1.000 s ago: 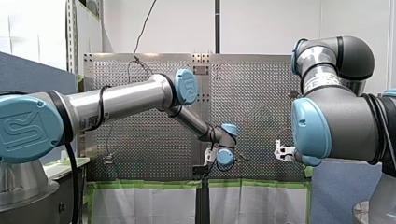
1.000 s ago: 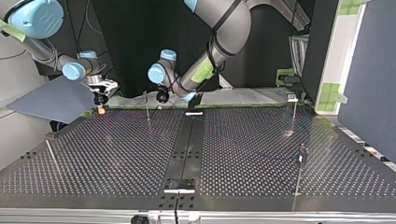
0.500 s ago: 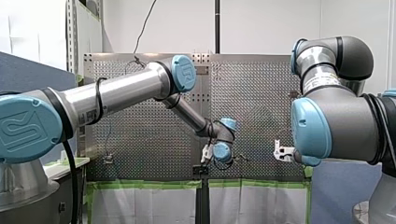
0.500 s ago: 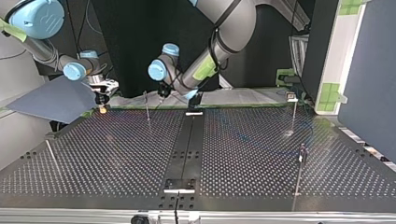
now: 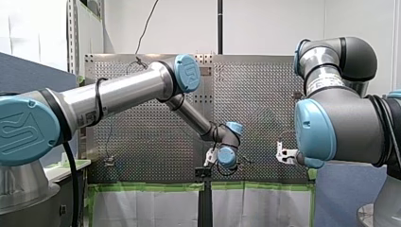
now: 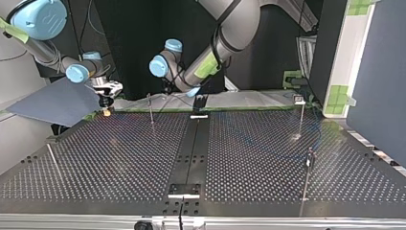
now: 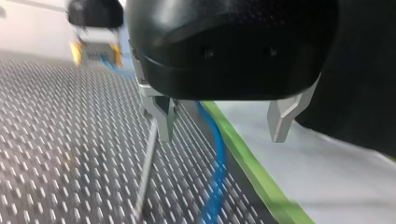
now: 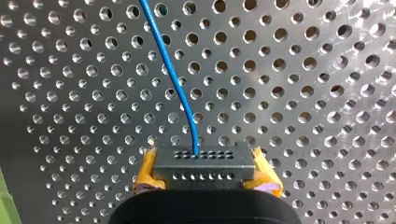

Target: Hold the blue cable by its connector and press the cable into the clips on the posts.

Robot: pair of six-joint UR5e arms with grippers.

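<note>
My right gripper (image 8: pixel 205 173) is shut on the dark connector (image 8: pixel 204 161), its yellow pads clamped on both ends. The blue cable (image 8: pixel 173 81) runs from the connector ahead over the perforated plate. In the top view this gripper (image 6: pixel 106 101) hangs at the far left edge of the table. My left gripper (image 7: pixel 222 137) is open, its metal fingers (image 7: pixel 163 116) spread just above the table. The blue cable (image 7: pixel 215 163) passes beneath the gap, near the finger beside a thin post (image 7: pixel 145 172). That post (image 6: pixel 151 109) stands at the table's far edge.
More thin posts stand on the table: one far right (image 6: pixel 301 115), one near right (image 6: pixel 309 167), one leaning at the left (image 6: pixel 53 160). Green tape (image 7: pixel 252 172) marks the table's edge. A black strip (image 6: pixel 191 148) runs down the middle.
My left arm's wrist has turned and shifted a little toward the top view's left, near the far post. Its fingers stay open. My right arm has not moved.
</note>
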